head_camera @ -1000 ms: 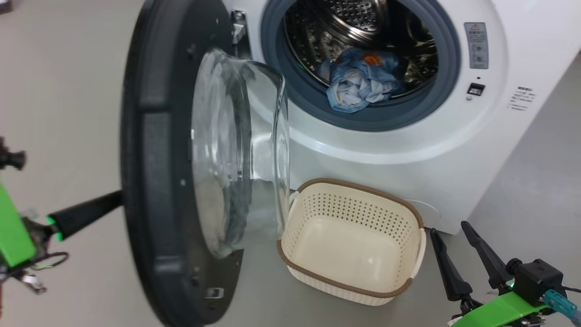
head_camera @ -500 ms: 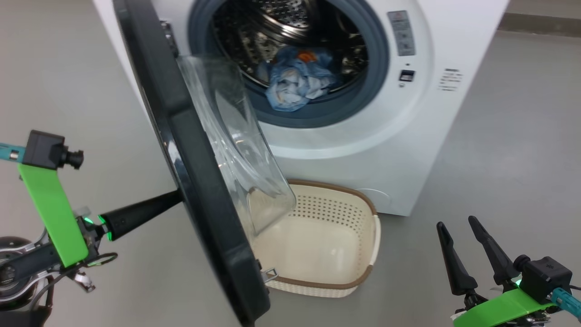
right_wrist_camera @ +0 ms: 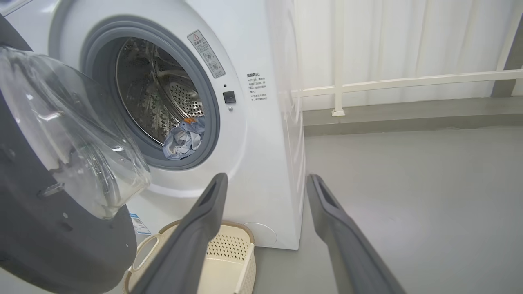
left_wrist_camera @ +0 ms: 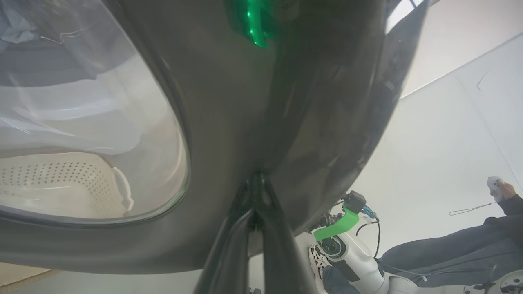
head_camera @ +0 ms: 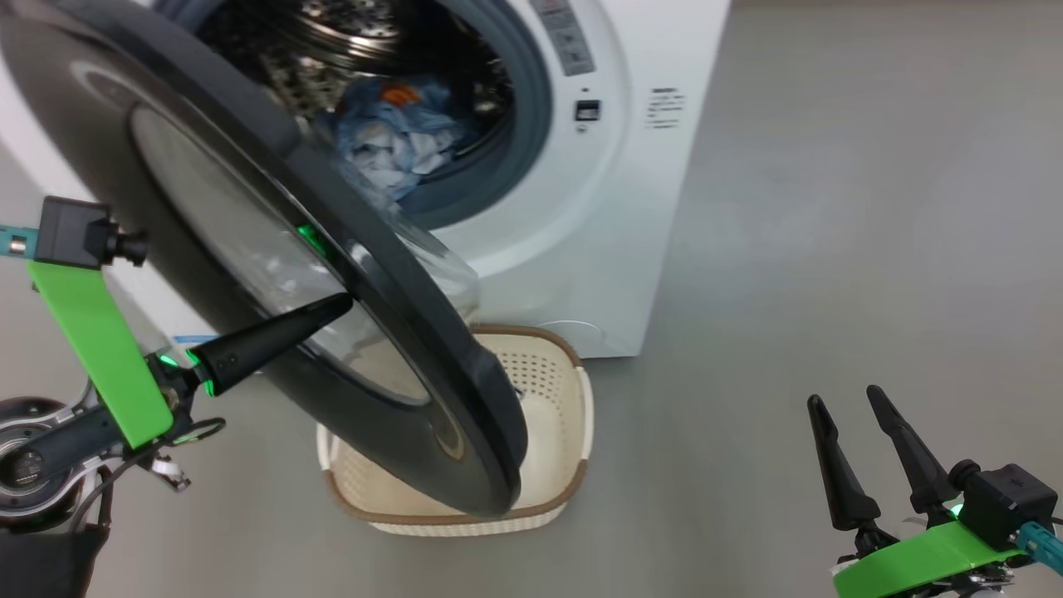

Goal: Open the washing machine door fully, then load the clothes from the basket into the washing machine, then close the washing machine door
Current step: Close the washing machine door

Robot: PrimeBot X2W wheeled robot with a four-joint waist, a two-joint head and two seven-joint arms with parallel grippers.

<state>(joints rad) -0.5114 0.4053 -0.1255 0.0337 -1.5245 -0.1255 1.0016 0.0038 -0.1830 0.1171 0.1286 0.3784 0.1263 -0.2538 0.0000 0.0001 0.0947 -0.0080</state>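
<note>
The washing machine door (head_camera: 432, 357), glossy black with a clear bulging window, stands half swung across the white washing machine (head_camera: 631, 208). My left gripper (head_camera: 345, 303) is shut, its tips pressed against the door's outer face, and the tips (left_wrist_camera: 257, 179) meet the black rim in the left wrist view. The clothes (head_camera: 386, 137) lie as a light blue bundle with an orange patch at the drum's mouth (right_wrist_camera: 184, 139). The cream basket (head_camera: 573, 415) sits on the floor under the door. My right gripper (head_camera: 843, 399) is open and holds nothing, low right, apart from the machine (right_wrist_camera: 266, 179).
Bare grey floor (head_camera: 830, 208) stretches right of the machine. A white curtain and rail (right_wrist_camera: 408, 81) stand behind it. In the left wrist view a person's hand (left_wrist_camera: 496, 188) holds a controller at the far right, legs below it.
The head camera has swung, shifting the whole picture left. The door has turned toward the machine's opening, its outer face now toward me, with my left gripper's tips against it. The right gripper stays open.
</note>
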